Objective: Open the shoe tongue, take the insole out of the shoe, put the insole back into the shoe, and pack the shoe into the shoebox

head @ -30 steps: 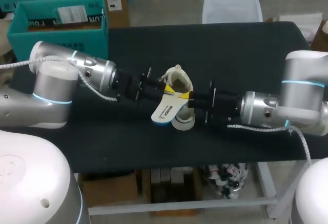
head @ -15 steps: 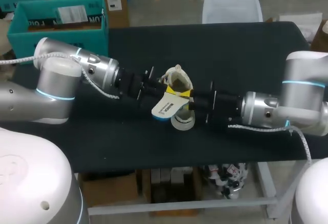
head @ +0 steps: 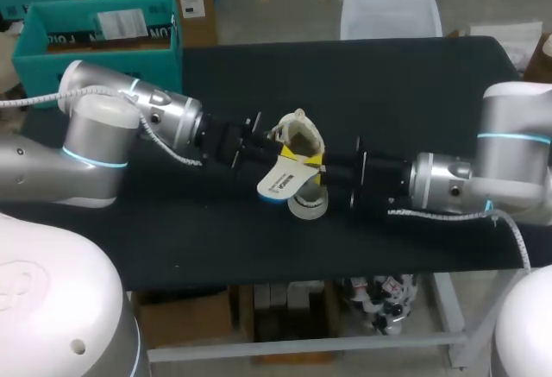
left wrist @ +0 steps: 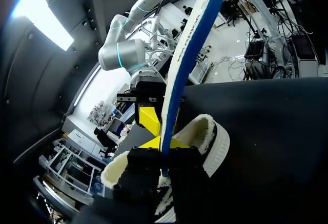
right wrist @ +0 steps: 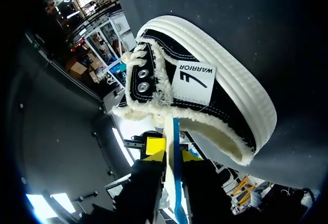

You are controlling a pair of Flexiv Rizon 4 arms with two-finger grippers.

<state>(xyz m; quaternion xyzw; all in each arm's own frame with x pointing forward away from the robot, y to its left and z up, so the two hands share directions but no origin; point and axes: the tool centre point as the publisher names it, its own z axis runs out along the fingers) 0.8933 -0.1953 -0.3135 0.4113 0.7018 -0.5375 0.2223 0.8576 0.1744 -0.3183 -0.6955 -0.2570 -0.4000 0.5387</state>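
Teal shoebox (head: 95, 45) stands at the far left, its lower part hidden by the left arm; whether it rests on the black worktop (head: 405, 92) cannot be told. Left gripper (head: 278, 147) sits at the shoe (head: 302, 135) opening, gripping the insole. The shoe rests at worktop centre between both grippers, partly covered by the insole (head: 280, 183) slanting across it. Right gripper (right wrist: 171, 155) is narrow, closing on the insole, which is seen edge-on.
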